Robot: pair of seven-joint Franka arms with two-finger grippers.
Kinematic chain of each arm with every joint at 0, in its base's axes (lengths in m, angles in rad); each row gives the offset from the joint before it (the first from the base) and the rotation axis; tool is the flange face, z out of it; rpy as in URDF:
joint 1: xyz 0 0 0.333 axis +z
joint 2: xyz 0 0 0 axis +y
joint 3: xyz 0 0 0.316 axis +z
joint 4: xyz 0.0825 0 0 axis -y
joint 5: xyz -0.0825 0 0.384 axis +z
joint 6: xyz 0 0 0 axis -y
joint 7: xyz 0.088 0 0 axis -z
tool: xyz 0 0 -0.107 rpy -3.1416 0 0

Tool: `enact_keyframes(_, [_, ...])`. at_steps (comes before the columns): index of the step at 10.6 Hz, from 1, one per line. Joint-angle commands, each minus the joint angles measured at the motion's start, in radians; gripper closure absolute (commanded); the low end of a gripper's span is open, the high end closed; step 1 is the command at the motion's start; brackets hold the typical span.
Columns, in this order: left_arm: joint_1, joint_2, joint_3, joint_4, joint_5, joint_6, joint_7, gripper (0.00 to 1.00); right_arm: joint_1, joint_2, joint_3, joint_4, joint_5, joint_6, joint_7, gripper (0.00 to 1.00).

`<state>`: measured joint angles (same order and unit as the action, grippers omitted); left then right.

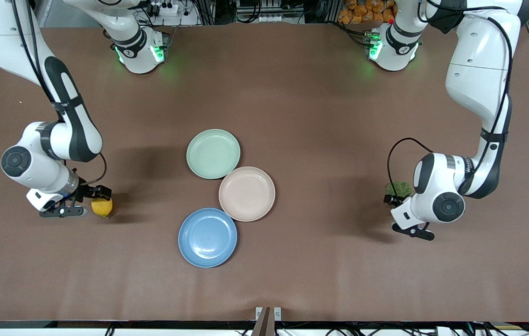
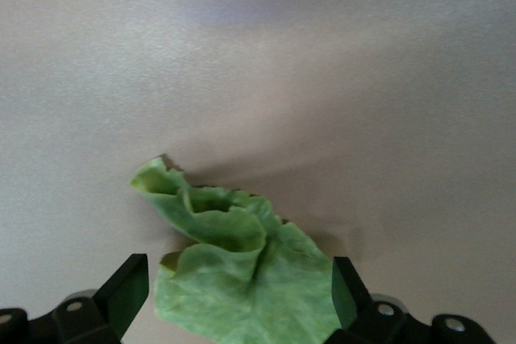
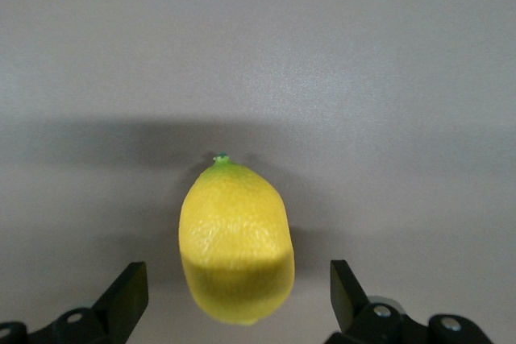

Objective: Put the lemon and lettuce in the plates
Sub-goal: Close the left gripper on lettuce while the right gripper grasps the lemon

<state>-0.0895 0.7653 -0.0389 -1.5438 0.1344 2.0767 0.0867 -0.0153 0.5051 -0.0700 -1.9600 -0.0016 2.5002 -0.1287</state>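
The right gripper [image 3: 234,296] moves with jaws apart toward the lemon [image 3: 235,239]; closing off-centre could roll it away. The left gripper [image 2: 242,296], jaws also spread, straddles the lettuce [image 2: 234,271], which may slip. Both items lie on the table, well apart from the beige-pink plate [image 1: 247,193], toward opposite ends.

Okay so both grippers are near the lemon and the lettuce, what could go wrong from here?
The lemon is rounded, so it may roll or squirt out as the open right gripper closes. The lettuce is thin and crumpled; the open left gripper might pinch only an edge. The plates touch, so a drop could nudge neighbours.
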Motion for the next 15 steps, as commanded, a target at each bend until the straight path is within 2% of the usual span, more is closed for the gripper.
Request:
enact_keyframes(1, [0.004, 0.009, -0.002, 0.008, 0.008, 0.02, 0.018, 0.0, -0.012, 0.038, 0.012, -0.004, 0.018, 0.058, 0.014, 0.0])
enact_keyframes(4, [0.002, 0.017, -0.002, 0.007, 0.007, 0.034, 0.016, 0.0, -0.009, 0.076, 0.012, -0.002, 0.032, 0.111, 0.015, 0.0])
enact_keyframes(7, [0.001, 0.029, -0.002, 0.007, 0.007, 0.036, 0.015, 0.0, -0.008, 0.096, 0.012, -0.002, 0.034, 0.143, 0.015, 0.07])
enact_keyframes(8, [0.002, 0.031, -0.002, 0.007, 0.007, 0.036, 0.015, 0.0, -0.006, 0.107, 0.012, -0.002, 0.035, 0.154, 0.015, 0.17])
enact_keyframes(9, [0.004, 0.029, -0.002, 0.007, 0.007, 0.037, 0.015, 0.0, -0.002, 0.105, 0.012, -0.002, 0.04, 0.154, 0.015, 0.31])
enact_keyframes(10, [0.004, 0.029, -0.002, 0.005, 0.005, 0.039, 0.015, 0.36, 0.009, 0.104, 0.01, -0.002, 0.054, 0.152, 0.017, 0.46])
enact_keyframes(11, [0.004, 0.028, -0.002, 0.005, 0.005, 0.039, 0.013, 0.8, 0.017, 0.099, 0.012, 0.0, 0.064, 0.146, 0.035, 0.59])
enact_keyframes(12, [0.002, 0.026, -0.002, 0.005, 0.005, 0.039, 0.007, 1.0, 0.024, 0.092, 0.012, 0.003, 0.063, 0.138, 0.069, 0.67])
enact_keyframes(15, [0.002, 0.019, -0.002, 0.005, 0.005, 0.039, 0.002, 1.0, 0.029, 0.061, 0.012, 0.016, 0.063, 0.114, 0.075, 0.72])
